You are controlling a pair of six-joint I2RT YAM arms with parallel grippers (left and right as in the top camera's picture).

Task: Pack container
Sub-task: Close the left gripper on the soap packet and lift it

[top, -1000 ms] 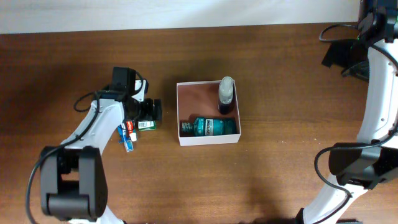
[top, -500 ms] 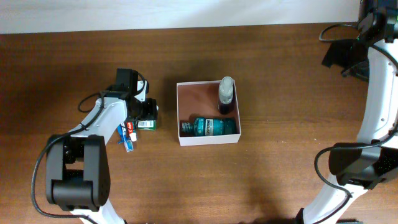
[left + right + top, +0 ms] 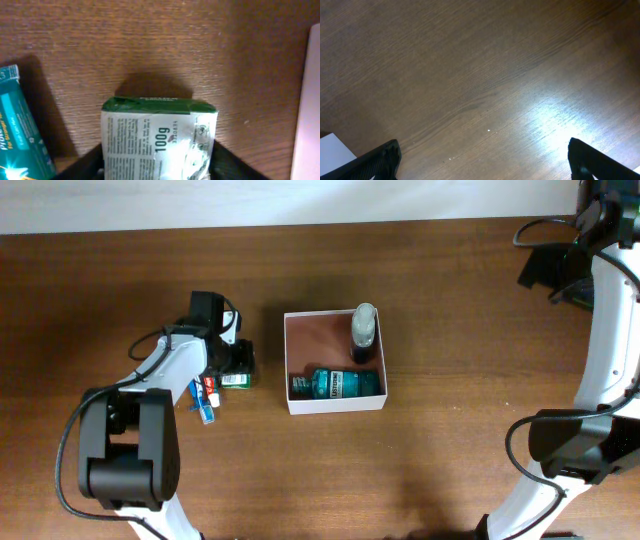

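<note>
As the left gripper (image 3: pixel 157 161) pinches the green-and-white packet (image 3: pixel 159 132), lift it clear over the container (image 3: pixel 315 340) wall. The right gripper (image 3: pixel 482 152) gapes empty.

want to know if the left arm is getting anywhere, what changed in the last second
The left arm's rear links swung slightly right, while the left gripper sank down over the green-and-white packet, fingers flanking it; a grip cannot be confirmed. The packet, the container, the mouthwash bottle and grey-capped bottle inside it, and the right arm stayed put.
</note>
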